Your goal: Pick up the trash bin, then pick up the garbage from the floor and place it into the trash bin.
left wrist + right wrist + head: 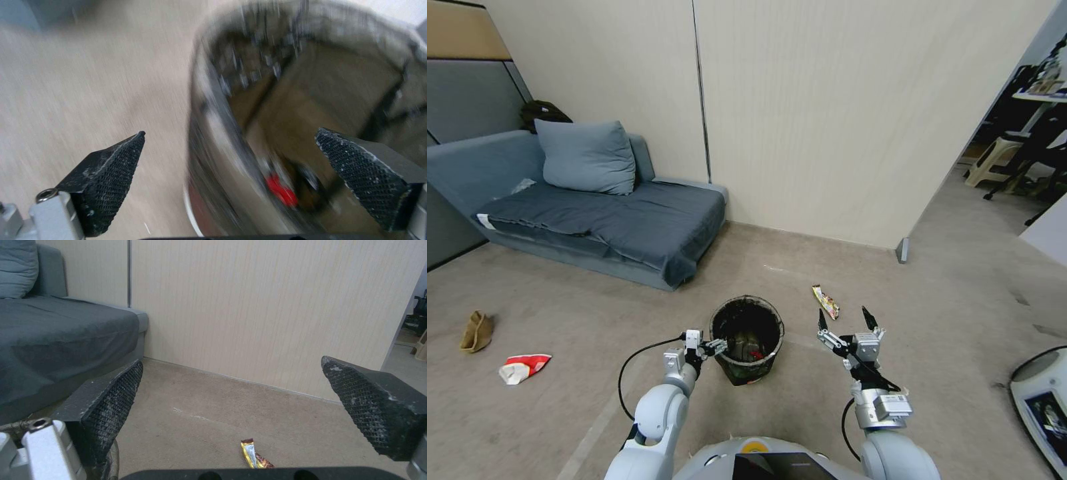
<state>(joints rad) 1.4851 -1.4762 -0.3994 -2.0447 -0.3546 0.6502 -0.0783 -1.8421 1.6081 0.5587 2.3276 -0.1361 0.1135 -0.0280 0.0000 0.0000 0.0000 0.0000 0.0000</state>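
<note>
I'm straddling the trash bin's [747, 340] rim with my left end effector [715, 345], fingers spread, not clamping yet. Something red is already lying inside. My right end effector [847, 325] is hovering wide open, empty, near the yellow wrapper [826, 301]; a red-and-white wrapper [524, 367] and brown paper piece [476, 331] are lying on the floor well to my left.

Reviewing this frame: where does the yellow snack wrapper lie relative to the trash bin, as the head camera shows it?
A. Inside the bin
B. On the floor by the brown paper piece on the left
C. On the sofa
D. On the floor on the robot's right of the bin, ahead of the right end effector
D: the yellow snack wrapper lies on the bare floor to the right of the trash bin, just beyond the open right end effector.
</note>
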